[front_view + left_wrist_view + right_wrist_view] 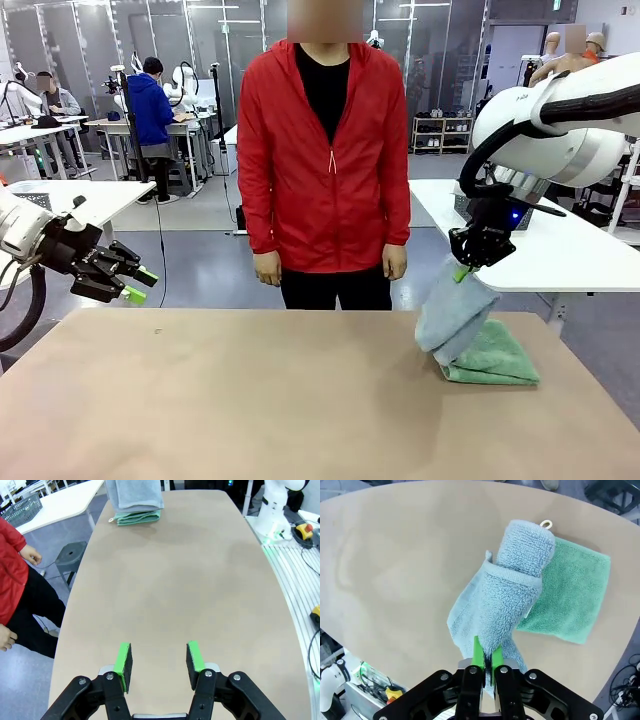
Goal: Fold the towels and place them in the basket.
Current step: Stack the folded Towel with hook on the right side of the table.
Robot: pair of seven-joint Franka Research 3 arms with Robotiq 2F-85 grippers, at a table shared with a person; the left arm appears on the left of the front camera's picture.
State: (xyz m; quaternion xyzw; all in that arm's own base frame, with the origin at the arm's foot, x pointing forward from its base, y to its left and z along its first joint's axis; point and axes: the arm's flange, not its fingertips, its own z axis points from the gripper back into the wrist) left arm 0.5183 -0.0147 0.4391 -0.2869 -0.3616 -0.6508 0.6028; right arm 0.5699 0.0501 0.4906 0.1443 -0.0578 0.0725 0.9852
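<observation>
A mint green towel (497, 358) lies folded flat at the table's right side. Above it hangs the pale blue-grey towel (455, 310), its lower end resting on the green one. My right gripper (470, 262) is shut on the blue towel's upper edge. From the right wrist, the blue towel (507, 592) drapes over the green towel (572, 602), pinched between the green pads of the right gripper (485, 660). My left gripper (138, 285) hovers open and empty off the table's left edge; in the left wrist view the left gripper (159, 662) faces both towels (136, 502) far across the table.
A person in a red jacket (325, 160) stands at the far side, hands hanging down. A grey mesh basket (20, 510) stands on a white side table in the left wrist view. The brown tabletop (250, 400) is bare left of the towels.
</observation>
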